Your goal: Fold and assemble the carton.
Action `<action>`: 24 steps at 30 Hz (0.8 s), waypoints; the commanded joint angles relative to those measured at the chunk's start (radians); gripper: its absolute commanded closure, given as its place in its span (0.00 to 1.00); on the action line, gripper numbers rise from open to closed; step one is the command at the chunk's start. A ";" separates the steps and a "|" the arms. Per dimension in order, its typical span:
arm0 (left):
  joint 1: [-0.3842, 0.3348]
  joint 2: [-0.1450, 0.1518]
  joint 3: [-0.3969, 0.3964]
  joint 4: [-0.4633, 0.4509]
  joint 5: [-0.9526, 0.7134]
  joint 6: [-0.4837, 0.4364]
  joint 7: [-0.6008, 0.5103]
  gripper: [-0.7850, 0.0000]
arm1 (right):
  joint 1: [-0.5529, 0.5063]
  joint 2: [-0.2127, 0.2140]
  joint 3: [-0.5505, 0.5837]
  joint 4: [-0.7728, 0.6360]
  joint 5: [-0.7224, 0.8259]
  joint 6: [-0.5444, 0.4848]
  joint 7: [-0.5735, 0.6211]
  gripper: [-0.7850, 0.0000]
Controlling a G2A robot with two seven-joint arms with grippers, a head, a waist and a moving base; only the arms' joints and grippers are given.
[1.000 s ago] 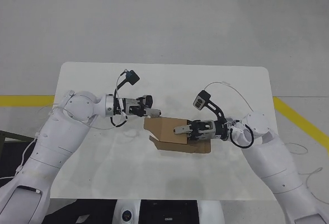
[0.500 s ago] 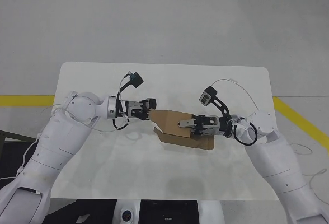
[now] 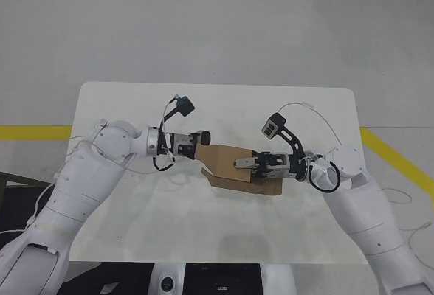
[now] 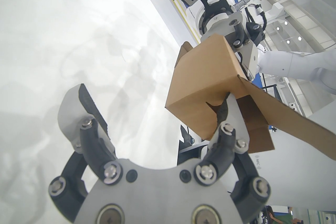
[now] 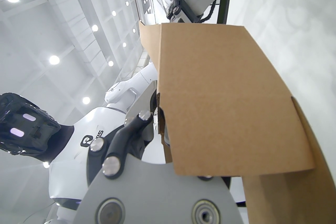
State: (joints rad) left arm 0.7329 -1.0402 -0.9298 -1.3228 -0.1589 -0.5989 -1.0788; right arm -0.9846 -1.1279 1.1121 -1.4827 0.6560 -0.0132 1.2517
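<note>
A brown cardboard carton [image 3: 232, 166] is held a little above the middle of the white table [image 3: 128, 103], partly squared up, with loose flaps at both ends. My right gripper [image 3: 246, 162] is shut on its top wall from the right; one finger [image 5: 136, 125] shows beside the panel [image 5: 223, 99]. My left gripper [image 3: 201, 139] stands open at the carton's left end. One of its fingers [image 4: 231, 109] is tucked inside the open end of the carton [image 4: 202, 83]; the other finger [image 4: 81, 104] hangs free outside.
Bare table surface lies all around the carton, wide in front and to the left. A long flap [image 4: 288, 114] sticks out from the carton's end near my left gripper. Yellow floor tape [image 3: 25, 133] runs beyond both table sides.
The right gripper has raised and turned the carton, carrying it slightly back and right. The left gripper has followed to the right, and one finger is now inside the carton's end.
</note>
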 commanded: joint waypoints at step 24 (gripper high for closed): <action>0.025 0.015 -0.054 0.027 0.003 0.003 -0.003 0.00 | -0.006 0.007 0.042 0.041 -0.007 -0.019 -0.048 1.00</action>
State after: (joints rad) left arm 0.7512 -1.0283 -0.9763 -1.2936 -0.1553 -0.5999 -1.0815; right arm -0.9882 -1.1220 1.1472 -1.4443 0.6513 -0.0304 1.2101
